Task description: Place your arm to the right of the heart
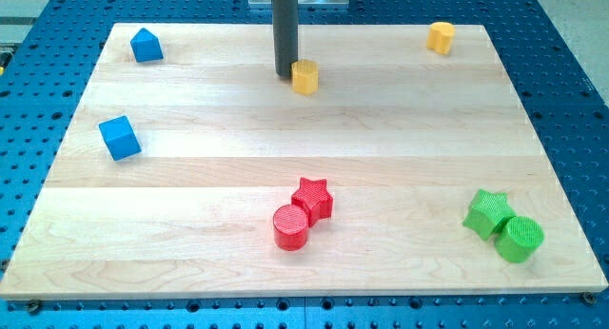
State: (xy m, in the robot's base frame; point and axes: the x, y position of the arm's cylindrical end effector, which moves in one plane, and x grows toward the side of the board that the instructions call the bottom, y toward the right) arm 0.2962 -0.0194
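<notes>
My rod comes down from the view's top centre and my tip rests on the wooden board. A small yellow block, which looks six-sided, sits right beside my tip on its right side, touching or nearly touching. So my tip is at the left of this block. A second yellow block, with a heart shape, sits near the board's top right corner, far from my tip.
A blue house-shaped block is at the top left and a blue cube at the left. A red star touches a red cylinder at bottom centre. A green star touches a green cylinder at bottom right.
</notes>
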